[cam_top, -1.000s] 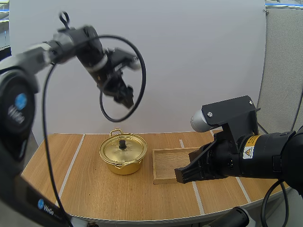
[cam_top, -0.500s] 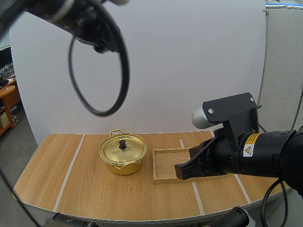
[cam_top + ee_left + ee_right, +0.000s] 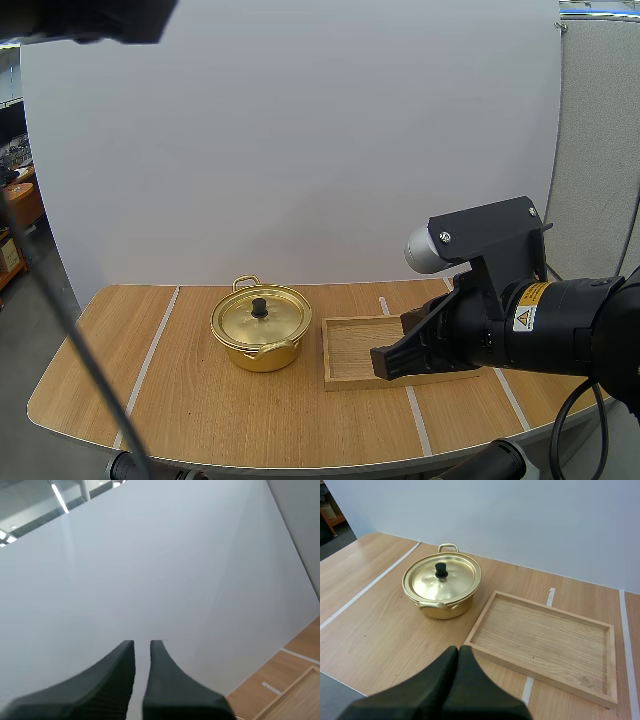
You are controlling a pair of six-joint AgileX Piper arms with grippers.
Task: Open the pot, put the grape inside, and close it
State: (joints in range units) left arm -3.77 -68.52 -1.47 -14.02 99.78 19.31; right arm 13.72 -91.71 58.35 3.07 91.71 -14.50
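Pot (image 3: pixel 262 356) sits lidded beside the tray (image 3: pixel 327 352), my right gripper (image 3: pixel 457 650) is closed and my left gripper (image 3: pixel 142 644) is barely parted, well off the table, so diving in like this would probably just shove the knob (image 3: pixel 259 306).

Our black right arm (image 3: pixel 565 335) has a bracket (image 3: pixel 490 235) with two silver screws (image 3: pixel 444 238), a grey rounded cap (image 3: pixel 420 254) beside the bracket, a yellow warning label (image 3: pixel 530 308) under it. Our left gripper (image 3: pixel 142 642) is black, ribbed inside.
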